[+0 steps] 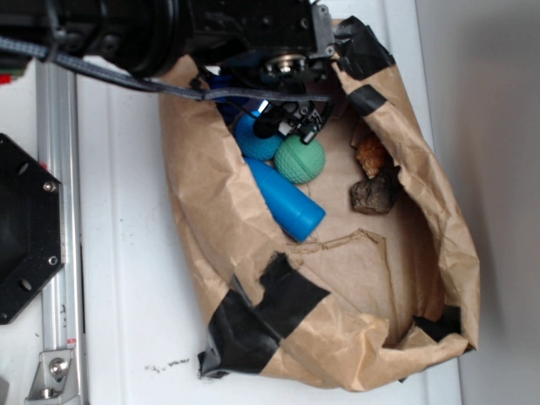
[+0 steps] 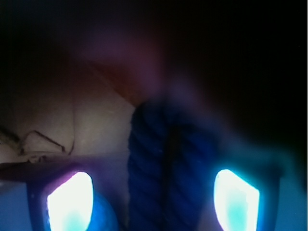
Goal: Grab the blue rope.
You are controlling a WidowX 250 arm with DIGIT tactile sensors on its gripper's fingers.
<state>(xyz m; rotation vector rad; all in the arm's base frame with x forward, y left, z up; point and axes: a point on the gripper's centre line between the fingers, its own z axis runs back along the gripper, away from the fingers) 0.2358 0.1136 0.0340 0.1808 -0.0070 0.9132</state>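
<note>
- Exterior view: a brown paper bag (image 1: 211, 211), patched with black tape (image 1: 266, 316), lies open on a white table (image 1: 126, 253).
- The black robot arm (image 1: 169, 25) reaches in over the bag's top edge, and the gripper (image 1: 291, 122) hangs just above a teal ball (image 1: 301, 160).
- A bright blue bottle (image 1: 287, 202) lies slanted just beside the ball, its upper end hidden behind the bag's left rim.
- Only a small dark blue bit of the rope (image 1: 221, 84) shows near the top edge; the arm hides the rest.
- Two brown lumps (image 1: 374, 177) sit to the right, apart from the ball.
- How far the jaws are spread cannot be told here.
- Wrist view: dark and blurred. The twisted navy rope (image 2: 154, 163) runs up the middle between two glowing fingers (image 2: 70, 202), which stand apart on either side, not touching it.
- Crumpled paper lies to the left of the rope.
</note>
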